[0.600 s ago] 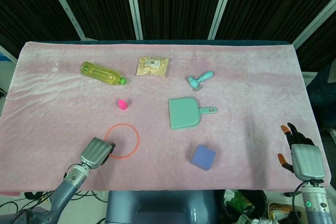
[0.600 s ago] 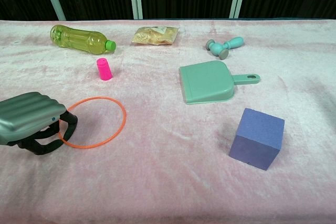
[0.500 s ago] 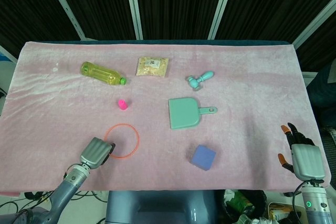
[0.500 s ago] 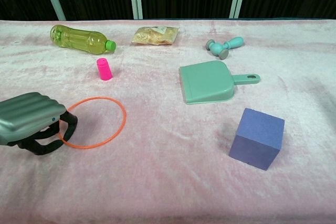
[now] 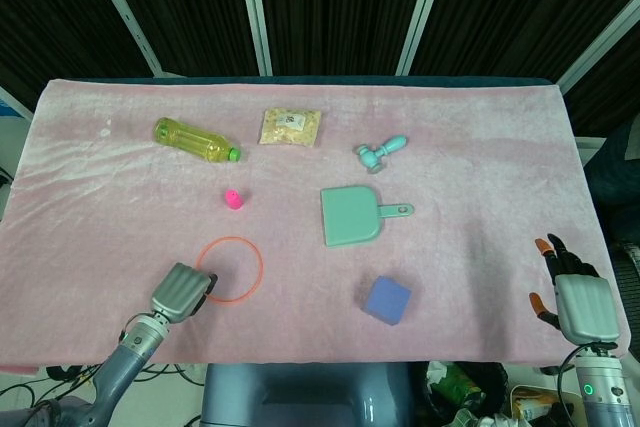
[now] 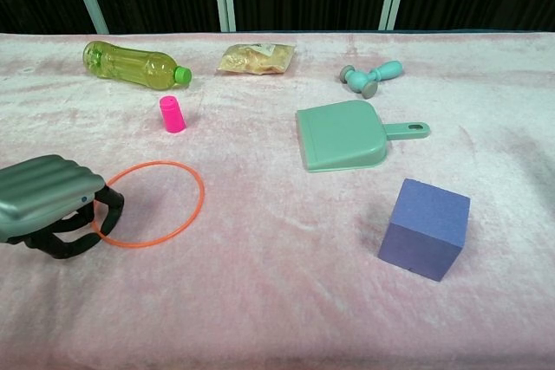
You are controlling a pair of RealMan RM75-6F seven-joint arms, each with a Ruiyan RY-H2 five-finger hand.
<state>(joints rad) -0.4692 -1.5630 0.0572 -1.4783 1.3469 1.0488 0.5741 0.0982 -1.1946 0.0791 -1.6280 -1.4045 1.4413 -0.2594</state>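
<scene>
Your left hand (image 6: pixel 50 205) sits low on the pink-covered counter (image 5: pixel 480 157) at the near left corner, its dark fingers (image 6: pixel 102 214) curled down onto the near-left edge of the orange ring (image 6: pixel 149 204); they appear to pinch the thin hoop, though the contact itself is partly hidden under the hand. By the look of it you are in the grasp itself, so the next move calls for a firm pinch before any lift, since so thin a hoop lying flat on soft cloth could slip out. The orange ring is a slim, plain circle, flat on the cloth, well apart from the pink cap (image 6: pixel 172 114) beyond it. Your right hand (image 5: pixel 578 297) rests at the far right edge, fingers spread, holding nothing.
</scene>
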